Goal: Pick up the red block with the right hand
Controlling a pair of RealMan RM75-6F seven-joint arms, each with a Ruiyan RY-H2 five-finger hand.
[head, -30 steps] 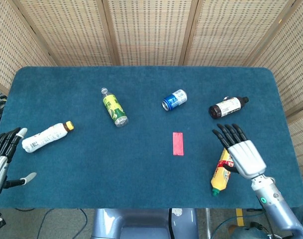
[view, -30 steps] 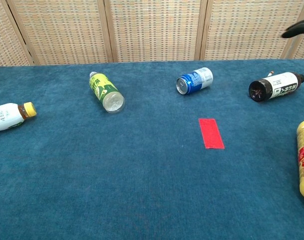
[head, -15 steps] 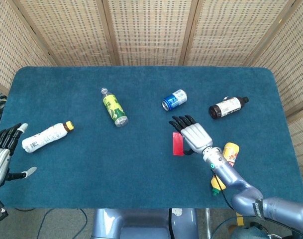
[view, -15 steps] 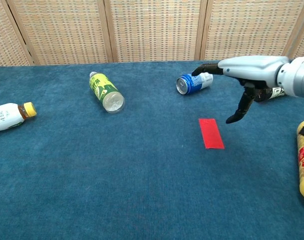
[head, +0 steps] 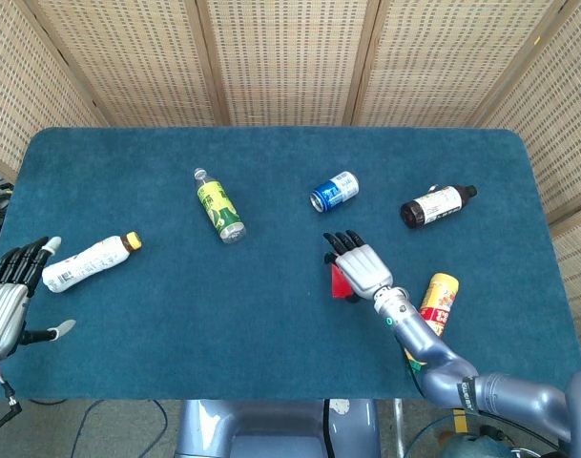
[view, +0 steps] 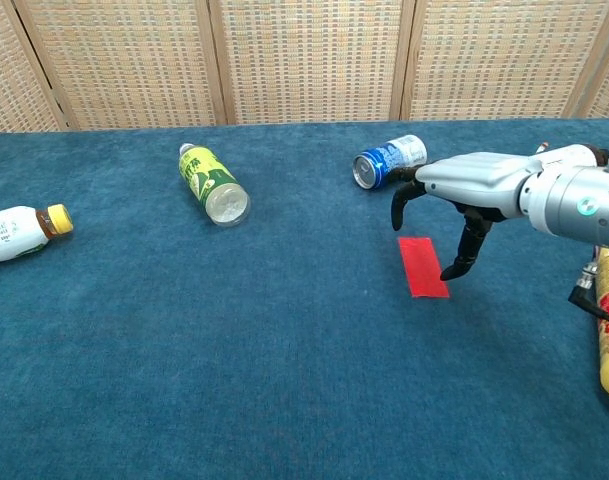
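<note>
Nearest, at the table's (head: 271, 353) nine o'clock edge, the left hand (head: 9, 303) rests idle, fingers spread and empty. Toward the middle, at about four o'clock from centre, the red block (view: 422, 266) lies flat on the cloth. The right hand (view: 462, 190) hovers over it, fingers apart and curled downward, holding nothing. The reach looks done; closing on the block and lifting remain. Farther, at one o'clock, lies a blue can (head: 334, 191).
</note>
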